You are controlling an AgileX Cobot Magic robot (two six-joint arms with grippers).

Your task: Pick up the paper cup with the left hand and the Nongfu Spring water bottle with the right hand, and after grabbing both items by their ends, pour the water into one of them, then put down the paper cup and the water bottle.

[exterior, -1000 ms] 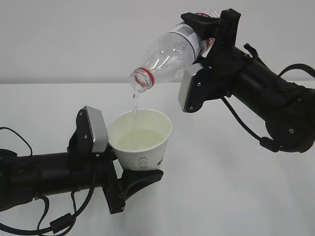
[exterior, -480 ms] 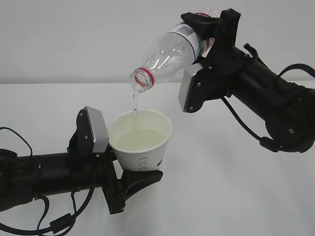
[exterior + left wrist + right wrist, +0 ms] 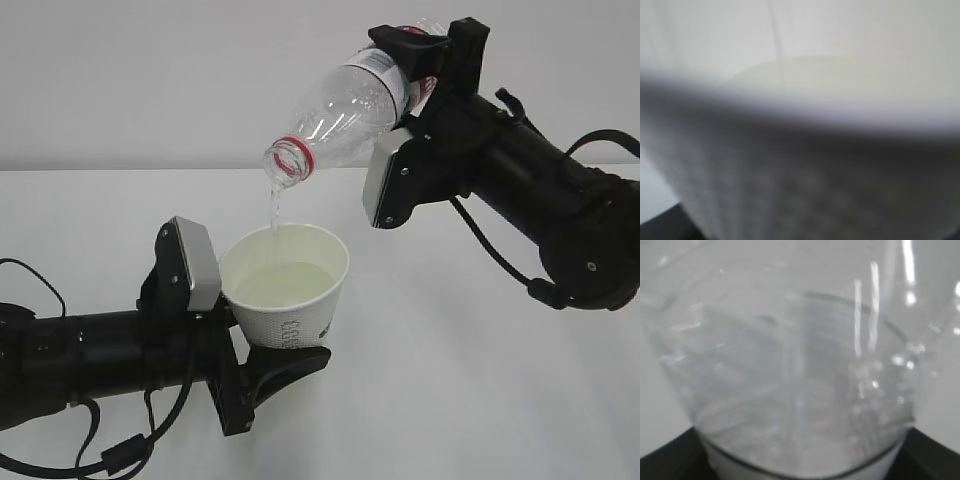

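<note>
My left gripper (image 3: pixel 262 352) is shut on the lower part of the white paper cup (image 3: pixel 288 290), which stands upright above the table with water (image 3: pixel 283 283) pooled inside. The cup (image 3: pixel 805 170) fills the left wrist view, blurred, so the fingers are mostly hidden there. My right gripper (image 3: pixel 428 62) is shut on the base end of the clear Nongfu Spring water bottle (image 3: pixel 345 112), tilted mouth-down to the left over the cup. A thin stream of water (image 3: pixel 273 208) falls from its red-ringed mouth into the cup. The bottle (image 3: pixel 800 390) fills the right wrist view.
The white table (image 3: pixel 450 400) stretches under both arms, with a plain pale wall behind. Black cables (image 3: pixel 120 455) trail from the left arm at the lower left. Another cable (image 3: pixel 500 255) hangs under the right arm.
The water stream keeps running from the bottle into the cup. Neither arm, the cup nor the bottle has visibly moved.
</note>
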